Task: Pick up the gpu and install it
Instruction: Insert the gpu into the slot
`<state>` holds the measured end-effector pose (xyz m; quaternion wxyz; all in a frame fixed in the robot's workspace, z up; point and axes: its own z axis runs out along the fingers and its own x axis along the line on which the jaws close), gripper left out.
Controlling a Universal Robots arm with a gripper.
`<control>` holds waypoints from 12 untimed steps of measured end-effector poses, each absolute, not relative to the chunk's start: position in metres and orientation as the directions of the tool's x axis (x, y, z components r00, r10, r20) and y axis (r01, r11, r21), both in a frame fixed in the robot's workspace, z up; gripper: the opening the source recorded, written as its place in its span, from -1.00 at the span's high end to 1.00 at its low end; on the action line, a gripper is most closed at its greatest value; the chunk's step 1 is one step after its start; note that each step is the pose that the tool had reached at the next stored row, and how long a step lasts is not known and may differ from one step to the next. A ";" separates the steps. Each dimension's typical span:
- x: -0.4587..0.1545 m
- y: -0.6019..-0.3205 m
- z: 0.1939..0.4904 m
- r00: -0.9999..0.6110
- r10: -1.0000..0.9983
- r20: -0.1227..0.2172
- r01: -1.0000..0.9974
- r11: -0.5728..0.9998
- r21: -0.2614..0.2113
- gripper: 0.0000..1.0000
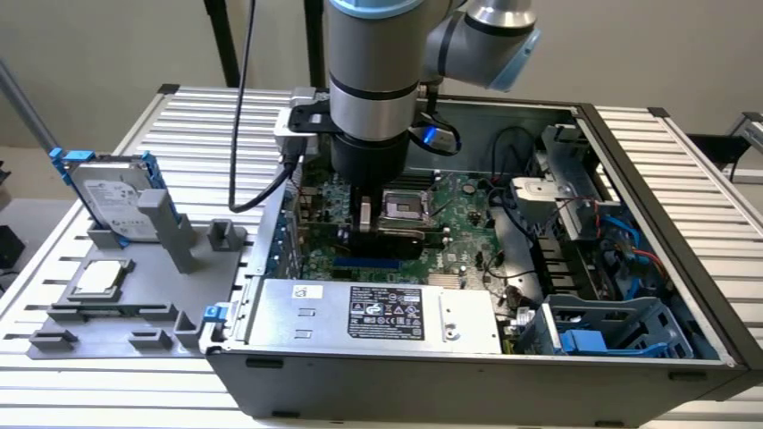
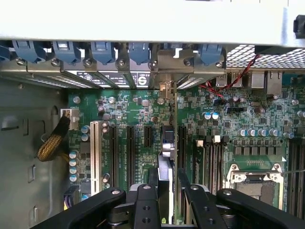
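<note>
With the gripper [image 2: 169, 202] closed on the gpu [image 2: 165, 167], which stands edge-on over the motherboard [image 2: 228, 114] among the expansion slots [image 2: 129, 148], we judge that slight misalignment could jam its connector edge beside a slot

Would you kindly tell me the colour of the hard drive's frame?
Blue frame, best in the exterior view.

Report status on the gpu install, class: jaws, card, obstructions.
Gripper inside case, jaws shut on gpu. It stands edge-on above motherboard slots, bracket toward rear wall. No obstruction seen.
</note>
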<state>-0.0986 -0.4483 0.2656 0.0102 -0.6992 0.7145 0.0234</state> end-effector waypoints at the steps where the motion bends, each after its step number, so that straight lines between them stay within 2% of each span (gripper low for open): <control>1: -0.099 -0.448 0.266 -0.022 -0.999 -0.046 -1.000 0.021 0.020 0.47; 12: -0.098 -0.449 0.263 -0.022 -0.999 -0.038 -0.999 0.021 0.027 0.47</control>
